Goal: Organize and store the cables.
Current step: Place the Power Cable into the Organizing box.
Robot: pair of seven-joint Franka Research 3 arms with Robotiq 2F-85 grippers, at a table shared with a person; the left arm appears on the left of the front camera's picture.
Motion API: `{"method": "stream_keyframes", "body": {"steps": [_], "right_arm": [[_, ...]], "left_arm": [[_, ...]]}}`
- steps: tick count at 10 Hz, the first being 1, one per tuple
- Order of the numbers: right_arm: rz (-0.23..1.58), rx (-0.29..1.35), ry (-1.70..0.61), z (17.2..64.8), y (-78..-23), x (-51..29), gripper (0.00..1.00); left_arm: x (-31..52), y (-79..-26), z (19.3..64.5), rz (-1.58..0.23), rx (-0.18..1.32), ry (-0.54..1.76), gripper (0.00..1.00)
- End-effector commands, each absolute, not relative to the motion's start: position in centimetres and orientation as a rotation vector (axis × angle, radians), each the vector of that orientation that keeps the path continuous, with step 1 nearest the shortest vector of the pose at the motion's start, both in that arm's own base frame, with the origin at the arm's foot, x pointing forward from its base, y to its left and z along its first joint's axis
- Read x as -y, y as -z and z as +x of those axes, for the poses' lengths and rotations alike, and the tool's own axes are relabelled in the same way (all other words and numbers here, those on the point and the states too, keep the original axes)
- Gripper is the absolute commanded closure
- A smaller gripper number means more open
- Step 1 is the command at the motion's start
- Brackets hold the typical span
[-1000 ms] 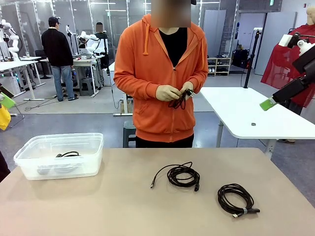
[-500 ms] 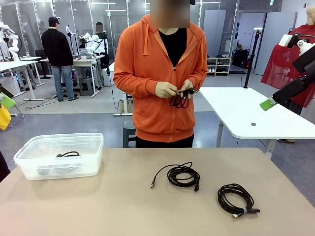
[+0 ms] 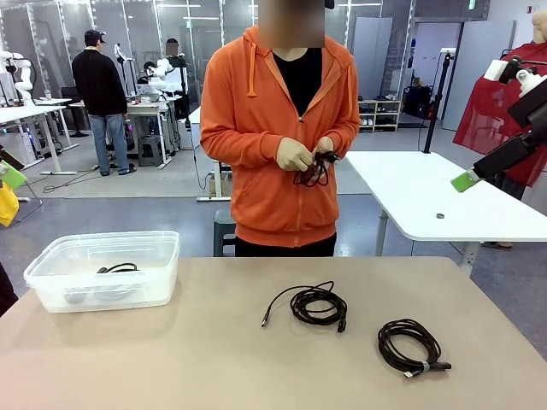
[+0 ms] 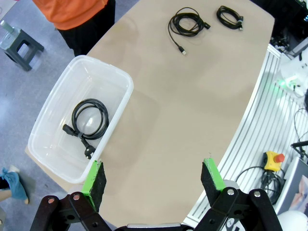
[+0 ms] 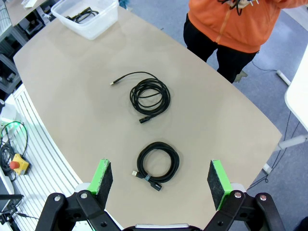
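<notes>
Left gripper [image 4: 153, 166] and right gripper [image 5: 160, 166] hang spread wide over the beige table [image 3: 214, 359]. A tight black cable coil [image 5: 141, 162] and a looser black cable coil [image 5: 165, 98] lie right of the clear plastic tub [image 3: 149, 282]. The left wrist view reveals a plug-ended black cable [image 4: 75, 114] inside the tub. Beyond the tub, a person's hands [image 3: 295, 155] hold a fourth cable [image 3: 309, 175].

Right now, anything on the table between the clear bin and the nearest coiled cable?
No: the table between the clear bin and the loose-tailed coiled cable is bare; front and left wrist views both show it.
</notes>
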State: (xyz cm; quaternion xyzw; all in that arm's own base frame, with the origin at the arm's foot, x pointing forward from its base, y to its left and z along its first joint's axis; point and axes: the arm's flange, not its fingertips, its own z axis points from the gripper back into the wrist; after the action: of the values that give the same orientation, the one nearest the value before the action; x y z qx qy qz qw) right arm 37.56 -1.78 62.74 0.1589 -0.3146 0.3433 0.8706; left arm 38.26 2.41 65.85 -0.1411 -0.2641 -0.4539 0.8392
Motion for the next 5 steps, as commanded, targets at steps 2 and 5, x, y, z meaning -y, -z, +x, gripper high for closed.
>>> {"method": "stream_keyframes", "body": {"steps": [2,5], "right_arm": [[0.328,0.654,-0.718,37.51,-62.72,1.76,0.00],[0.328,0.654,-0.718,37.51,-62.72,1.76,0.00]], "left_arm": [[-2.41,-65.88,38.27,-0.294,0.562,0.966,0.00],[-2.41,-65.88,38.27,-0.294,0.562,0.966,0.00]]}}
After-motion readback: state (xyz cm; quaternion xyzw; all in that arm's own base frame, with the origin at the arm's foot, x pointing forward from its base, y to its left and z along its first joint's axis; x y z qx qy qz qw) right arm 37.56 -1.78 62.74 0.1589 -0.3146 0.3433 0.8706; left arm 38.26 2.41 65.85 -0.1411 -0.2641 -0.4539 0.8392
